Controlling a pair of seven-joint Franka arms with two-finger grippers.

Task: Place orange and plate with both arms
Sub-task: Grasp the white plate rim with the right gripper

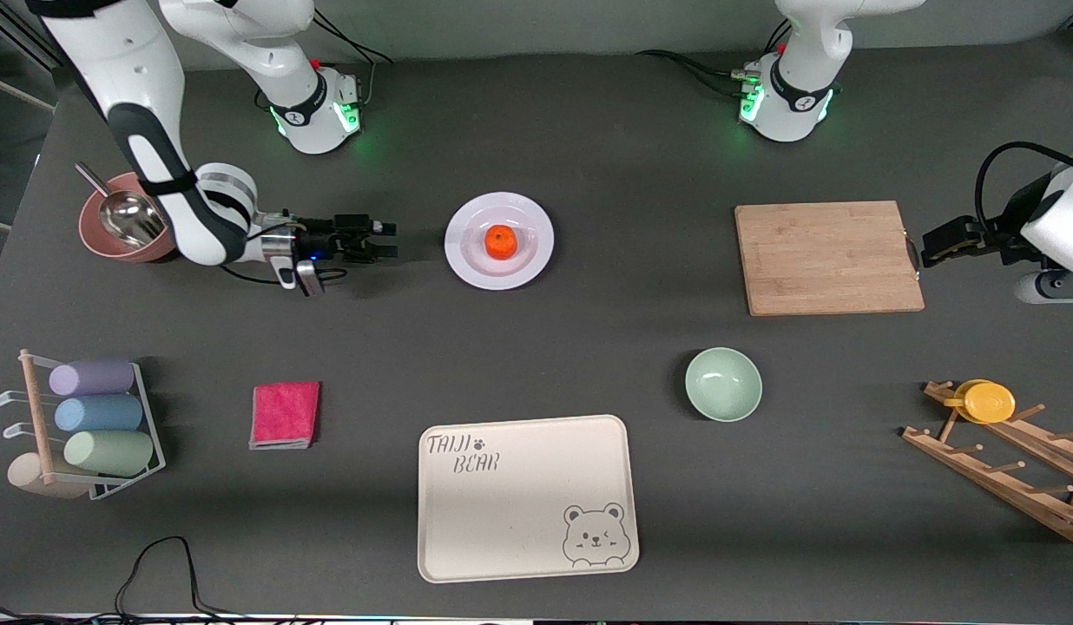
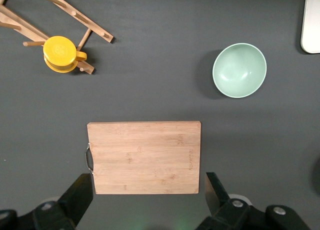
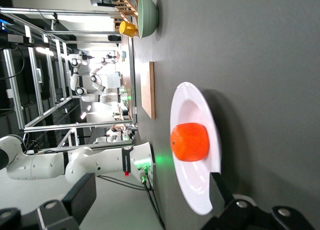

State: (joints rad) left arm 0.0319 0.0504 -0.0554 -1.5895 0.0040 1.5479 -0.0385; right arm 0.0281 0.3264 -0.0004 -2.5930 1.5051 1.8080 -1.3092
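One orange [image 1: 499, 242] sits on one plate [image 1: 467, 260]; both grippers' fingers spread wide, empty.

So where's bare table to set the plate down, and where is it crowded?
Bare table lies between the plate and the cutting board, and between the pink cloth and the bear tray. The cup rack and the mug rack crowd the table's ends.
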